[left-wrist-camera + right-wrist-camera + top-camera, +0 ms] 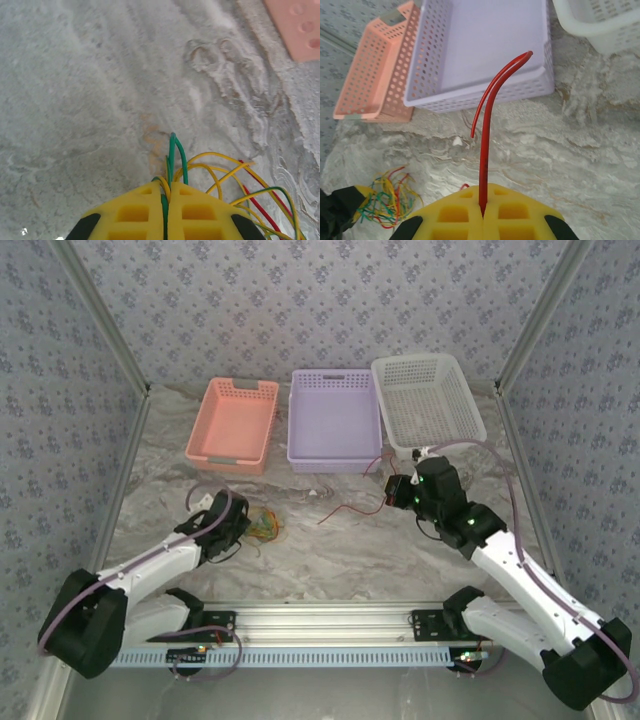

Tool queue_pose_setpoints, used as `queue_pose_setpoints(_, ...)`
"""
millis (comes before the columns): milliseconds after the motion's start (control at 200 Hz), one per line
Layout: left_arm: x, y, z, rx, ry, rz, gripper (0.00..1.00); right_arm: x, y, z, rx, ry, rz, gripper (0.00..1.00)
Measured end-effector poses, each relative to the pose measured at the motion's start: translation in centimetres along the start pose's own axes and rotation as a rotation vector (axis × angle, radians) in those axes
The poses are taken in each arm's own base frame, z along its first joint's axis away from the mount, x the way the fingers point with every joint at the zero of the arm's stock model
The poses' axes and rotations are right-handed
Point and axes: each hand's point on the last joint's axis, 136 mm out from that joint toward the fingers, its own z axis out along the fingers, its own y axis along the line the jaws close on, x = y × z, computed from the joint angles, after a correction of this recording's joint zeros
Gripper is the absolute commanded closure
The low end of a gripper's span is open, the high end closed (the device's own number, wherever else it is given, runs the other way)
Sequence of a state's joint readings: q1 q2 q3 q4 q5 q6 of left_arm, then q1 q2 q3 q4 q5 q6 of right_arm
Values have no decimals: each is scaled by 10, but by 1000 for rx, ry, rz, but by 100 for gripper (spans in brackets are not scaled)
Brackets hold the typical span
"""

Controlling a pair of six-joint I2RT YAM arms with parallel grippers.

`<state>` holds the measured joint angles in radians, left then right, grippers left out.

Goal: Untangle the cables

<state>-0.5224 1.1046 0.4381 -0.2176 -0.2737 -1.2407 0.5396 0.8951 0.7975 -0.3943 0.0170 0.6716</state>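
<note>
The top external camera looks steeply down from above and behind the arm bases, far enough back to take in the whole marbled grey worktop [330, 550]. The left wrist camera sits close behind the left gripper [167, 195], facing forward and down, very near the worktop. The right wrist camera, higher behind the right gripper [483, 192], faces the perforated lilac plastic basket [470, 97]. All three views share the tangle of thin coloured cables [264, 525] and the perforated salmon-pink plastic basket [235, 420].

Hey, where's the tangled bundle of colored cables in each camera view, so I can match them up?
Top external: the cable bundle lies on the table, left of centre.
Left wrist: bottom right, loops running out of the left tool.
Right wrist: bottom left corner.
Shared landmark: the salmon basket, upper left in top external, top right in left wrist, left in right wrist.
</note>
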Motion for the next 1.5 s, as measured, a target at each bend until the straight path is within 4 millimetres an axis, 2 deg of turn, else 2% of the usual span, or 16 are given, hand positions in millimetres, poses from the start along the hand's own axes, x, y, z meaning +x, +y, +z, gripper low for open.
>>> queue_pose_setpoints(35, -2, -4, -2, 9, -2, 15, 43, -5, 4, -3, -11, -9, -4, 100)
queue_pose_setpoints(80, -4, -10, -6, 24, -3, 30, 35, -11, 10, -6, -27, -22, -19, 100)
queue_pose_setpoints(240, -20, -37, -38, 122, -25, 77, 30, -23, 25, -15, -73, -43, -85, 100)
queue_pose_setpoints(375, -41, -84, -77, 264, -52, 155, 28, -23, 33, -12, -99, -21, -156, 100)
queue_pose_setpoints(505, -46, -131, -108, 403, -22, 247, 35, -24, 47, -4, -141, 13, -244, 100)
queue_pose_setpoints(605, -33, -170, -121, 520, 49, 334, 36, -22, 63, -1, -208, 47, -314, 100)
queue_pose_setpoints(745, 6, -225, -134, 639, 152, 529, 36, -21, 95, -4, -327, 84, -412, 100)
queue_pose_setpoints(844, 25, -255, -139, 701, 195, 628, 36, -21, 115, -8, -395, 101, -464, 100)
queue_pose_setpoints(984, 32, -271, -131, 710, 204, 702, 42, -16, 127, -9, -435, 129, -505, 100)
queue_pose_setpoints(1049, 32, -273, -126, 699, 196, 726, 48, -13, 128, -9, -442, 142, -516, 100)
queue_pose_setpoints(1109, 31, -270, -122, 680, 183, 752, 60, -11, 128, -9, -446, 152, -521, 100)
queue_pose_setpoints(1179, 29, -265, -117, 651, 169, 775, 81, -9, 127, -8, -445, 157, -527, 100)
queue_pose_setpoints(1259, 24, -261, -113, 618, 142, 807, 96, -10, 128, -8, -442, 167, -538, 100)
queue_pose_setpoints(1379, 12, -256, -111, 572, 102, 865, 96, -12, 134, -8, -443, 175, -571, 100)
queue_pose_setpoints(1439, -1, -260, -118, 562, 61, 910, 96, -9, 137, -6, -443, 189, -601, 100)
queue_pose_setpoints(1499, -16, -266, -129, 556, 2, 970, 100, -5, 139, -4, -433, 207, -635, 100)
